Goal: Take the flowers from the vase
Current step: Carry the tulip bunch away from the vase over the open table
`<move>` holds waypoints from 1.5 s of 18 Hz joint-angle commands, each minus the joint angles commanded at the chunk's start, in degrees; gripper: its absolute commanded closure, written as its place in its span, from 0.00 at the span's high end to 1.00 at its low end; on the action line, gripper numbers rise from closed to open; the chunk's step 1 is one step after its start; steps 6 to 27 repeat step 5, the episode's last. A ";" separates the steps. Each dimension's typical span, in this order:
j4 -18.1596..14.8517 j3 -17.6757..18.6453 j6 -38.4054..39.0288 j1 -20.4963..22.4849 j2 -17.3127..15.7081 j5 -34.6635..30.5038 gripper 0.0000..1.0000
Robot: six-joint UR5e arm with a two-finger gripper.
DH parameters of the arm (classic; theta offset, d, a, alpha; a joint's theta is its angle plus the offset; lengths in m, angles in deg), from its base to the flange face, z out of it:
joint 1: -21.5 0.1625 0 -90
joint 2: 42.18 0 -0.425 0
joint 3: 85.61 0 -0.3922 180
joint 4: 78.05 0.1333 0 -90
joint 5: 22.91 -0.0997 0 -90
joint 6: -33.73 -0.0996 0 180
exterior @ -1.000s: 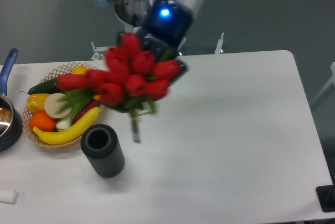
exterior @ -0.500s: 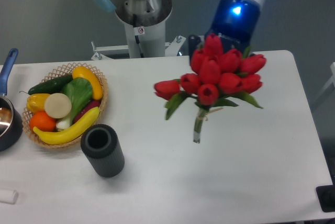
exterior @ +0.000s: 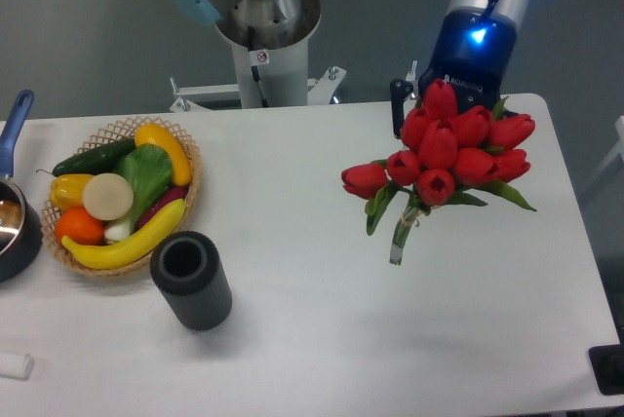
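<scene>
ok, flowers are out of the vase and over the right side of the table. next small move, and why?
Probably lower them gently toward the bare table beneath. The flowers hang at the gripper, stem ends above the surface, and the vase stands empty far to their left, so the lift looks done. The gripper's fingers are hidden behind the blooms, so avoid quick swings.

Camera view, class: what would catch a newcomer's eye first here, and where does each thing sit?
The red tulip bunch stands out first, held up over the right half of the white table below the arm's blue-lit gripper. Next comes the wicker basket of colourful toy fruit and vegetables at the left, with the dark ribbed vase standing empty just in front of it.
</scene>
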 joint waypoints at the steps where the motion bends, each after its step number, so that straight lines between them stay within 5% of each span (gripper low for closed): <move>1: 0.00 0.09 0.09 0.26 0.00 0.00 0.45; 27: 0.00 0.09 0.00 0.26 -0.18 0.00 0.45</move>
